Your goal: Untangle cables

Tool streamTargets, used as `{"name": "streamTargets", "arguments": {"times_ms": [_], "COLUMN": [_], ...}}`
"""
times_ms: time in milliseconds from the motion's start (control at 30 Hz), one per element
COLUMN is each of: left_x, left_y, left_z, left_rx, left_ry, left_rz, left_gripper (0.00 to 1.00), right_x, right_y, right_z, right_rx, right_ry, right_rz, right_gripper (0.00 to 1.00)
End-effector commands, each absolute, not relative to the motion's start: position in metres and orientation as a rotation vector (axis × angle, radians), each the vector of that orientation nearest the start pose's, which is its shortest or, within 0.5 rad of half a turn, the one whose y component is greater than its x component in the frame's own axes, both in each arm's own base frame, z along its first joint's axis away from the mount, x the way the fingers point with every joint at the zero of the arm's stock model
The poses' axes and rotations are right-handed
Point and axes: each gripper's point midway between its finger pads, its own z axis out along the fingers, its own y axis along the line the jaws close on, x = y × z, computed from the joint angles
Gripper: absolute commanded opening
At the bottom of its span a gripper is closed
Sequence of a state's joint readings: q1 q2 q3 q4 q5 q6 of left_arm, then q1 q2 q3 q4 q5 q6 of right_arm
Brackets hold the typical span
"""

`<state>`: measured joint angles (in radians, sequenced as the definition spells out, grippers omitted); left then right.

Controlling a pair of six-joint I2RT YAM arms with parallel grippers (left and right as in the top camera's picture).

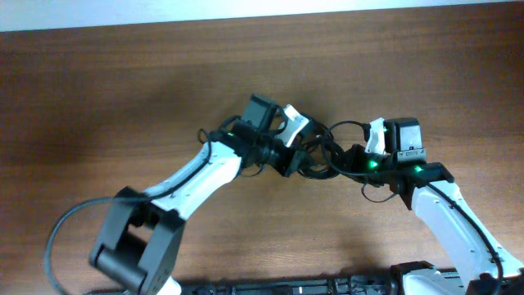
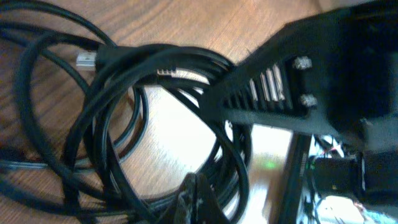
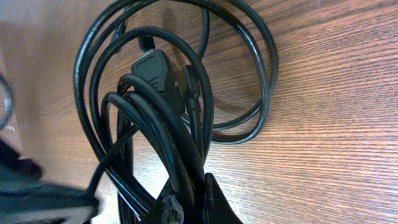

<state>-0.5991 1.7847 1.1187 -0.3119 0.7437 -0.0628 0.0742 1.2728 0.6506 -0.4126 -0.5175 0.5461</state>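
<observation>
The cables [image 1: 315, 157] are thin black cords in a tangled coil held up above the wooden table, between my two arms. My left gripper [image 1: 292, 153] is at the coil's left side. In the left wrist view its fingertips [image 2: 196, 198] are pressed together among the strands [image 2: 118, 106], and a silver plug end [image 2: 85, 60] shows at the upper left. My right gripper [image 1: 350, 160] is at the coil's right side. In the right wrist view its fingers [image 3: 191, 202] are shut on a bundle of strands [image 3: 155, 118], next to a black plug [image 3: 155, 67].
The wooden table [image 1: 123, 90] stretches all round. The right gripper's ribbed black finger [image 2: 273, 87] fills the upper right of the left wrist view. A thick black wire [image 1: 57, 233] loops from the left arm base at the bottom left.
</observation>
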Motion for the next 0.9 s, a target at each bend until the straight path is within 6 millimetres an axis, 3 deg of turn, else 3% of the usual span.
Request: {"name": "streamTargets", "arguments": {"times_ms": [0,100,167,200,267,300,333,367,400,433,467,500,567,600,633,667,767,833,867], "left_x": [0.272,0.279,0.291,0.299,0.332,0.342,0.349,0.353,0.352,0.349,0.344,0.337,0.334,0.333,0.333,0.333,0.330,0.319,0.317], "left_y": [-0.349,-0.347,-0.346,-0.343,-0.313,-0.298,-0.278,-0.260,-0.247,-0.237,-0.233,-0.227,-0.220,-0.219,-0.219,-0.219,-0.220,-0.230,-0.235], "left_z": [0.062,0.051,0.057,0.066,0.110,0.124,0.136,0.144,0.146,0.143,0.138,0.130,0.122,0.121,0.121,0.121,0.121,0.129,0.133], "left_rx": [0.914,0.888,0.868,0.848,0.726,0.677,0.617,0.559,0.518,0.509,0.535,0.560,0.551,0.549,0.549,0.549,0.549,0.572,0.583], "left_ry": [2.523,2.543,2.527,2.512,2.469,2.452,2.452,2.465,2.494,2.524,2.550,2.589,2.635,2.641,2.641,2.641,2.650,2.634,2.615], "left_rz": [-1.236,-1.183,-1.146,-1.144,-1.115,-1.101,-1.083,-1.067,-1.057,-1.043,-1.025,-0.986,-0.926,-0.924,-0.924,-0.925,-0.940,-1.075,-1.125], "left_gripper": [0.00,0.00,0.00,0.00,0.04,0.18,0.28,0.38,0.39,0.39,0.39,0.40,0.51,0.54,0.56,0.57,0.61,0.72,0.73], "right_x": [0.282,0.281,0.280,0.280,0.277,0.270,0.255,0.251,0.268,0.286,0.295,0.294,0.290,0.292,0.285,0.282,0.291,0.293,0.293], "right_y": [0.109,0.109,0.109,0.109,0.113,0.139,0.169,0.179,0.171,0.152,0.120,0.093,0.082,0.106,0.148,0.163,0.166,0.166,0.166], "right_z": [0.082,0.081,0.080,0.080,0.081,0.103,0.139,0.159,0.148,0.126,0.096,0.076,0.068,0.083,0.121,0.142,0.156,0.159,0.159], "right_rx": [0.415,0.419,0.421,0.424,0.416,0.181,-0.220,-0.399,-0.280,-0.045,0.251,0.439,0.467,0.250,-0.144,-0.268,-0.256,-0.243,-0.243], "right_ry": [2.617,2.623,2.627,2.631,2.636,2.569,2.371,2.226,2.288,2.409,2.529,2.594,2.622,2.577,2.401,2.288,2.227,2.217,2.218], "right_rz": [0.921,0.920,0.920,0.919,0.952,1.185,1.441,1.521,1.401,1.215,0.961,0.745,0.658,0.821,1.138,1.268,1.303,1.313,1.313], "right_gripper": [0.04,0.04,0.04,0.04,0.04,0.04,0.04,0.05,0.05,0.04,0.04,0.04,0.04,0.04,0.04,0.04,0.04,0.04,0.04]}}
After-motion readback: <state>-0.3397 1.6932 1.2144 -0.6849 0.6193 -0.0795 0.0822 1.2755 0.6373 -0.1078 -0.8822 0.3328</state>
